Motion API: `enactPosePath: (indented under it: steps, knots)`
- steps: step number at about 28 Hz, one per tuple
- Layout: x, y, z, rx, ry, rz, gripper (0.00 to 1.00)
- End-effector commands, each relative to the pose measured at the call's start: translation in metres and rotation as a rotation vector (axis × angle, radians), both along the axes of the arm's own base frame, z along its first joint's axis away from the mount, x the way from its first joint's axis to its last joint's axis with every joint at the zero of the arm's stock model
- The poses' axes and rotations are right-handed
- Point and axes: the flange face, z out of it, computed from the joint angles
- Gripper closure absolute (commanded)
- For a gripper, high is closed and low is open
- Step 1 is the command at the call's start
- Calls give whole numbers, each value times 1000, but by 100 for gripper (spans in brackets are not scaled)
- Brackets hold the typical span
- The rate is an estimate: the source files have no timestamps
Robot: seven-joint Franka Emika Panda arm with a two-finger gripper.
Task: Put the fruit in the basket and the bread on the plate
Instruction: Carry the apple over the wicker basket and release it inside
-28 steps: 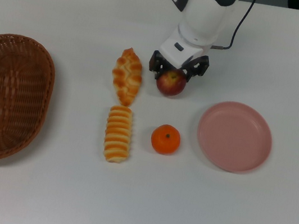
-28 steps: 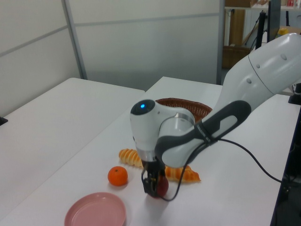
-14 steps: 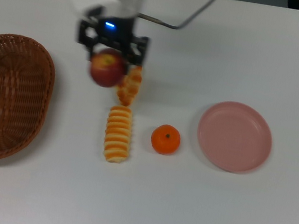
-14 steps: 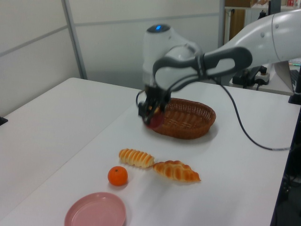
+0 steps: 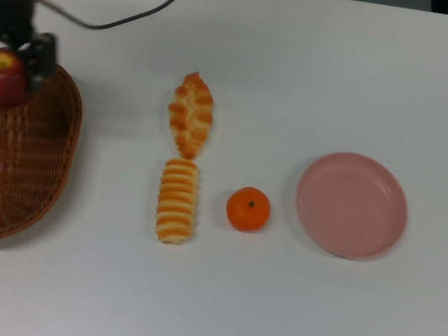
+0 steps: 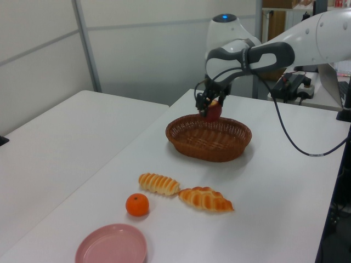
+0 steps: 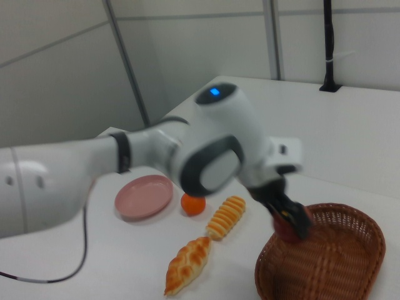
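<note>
Gripper (image 5: 6, 65) fingers held the red apple (image 5: 1, 76) tight, up over the basket (image 5: 9, 177) rim at about eleven o'clock in the top view. On the table (image 5: 269, 312) lay the pointed bread (image 5: 191, 114) and striped roll (image 5: 177, 200) — the tangerine (image 5: 248, 208) at the roll's three o'clock, the pink plate (image 5: 352, 204) further on.
</note>
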Motion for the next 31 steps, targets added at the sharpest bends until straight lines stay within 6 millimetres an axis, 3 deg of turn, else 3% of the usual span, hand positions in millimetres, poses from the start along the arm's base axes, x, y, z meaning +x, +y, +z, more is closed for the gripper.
enactPosePath:
  steps: [1, 2, 7, 11, 15, 16, 17, 18, 26, 31]
  knots:
    - [22, -34, -63, -23, -29, 2, 69]
    - [27, -36, -83, -28, -29, 6, 69]
    - [32, -37, -118, -24, -2, 9, 68]
    - [32, -32, -119, -19, 1, 14, 66]
    - [33, -28, -117, -17, -2, 19, 54]
    - [33, -27, -117, -17, -2, 20, 45]
    - [33, -27, -118, -15, -1, 13, 4]
    - [33, -27, -117, -16, -2, 14, 0]
    - [38, -9, -100, -15, -21, 29, 0]
    - [35, 36, -57, 23, 3, 43, 0]
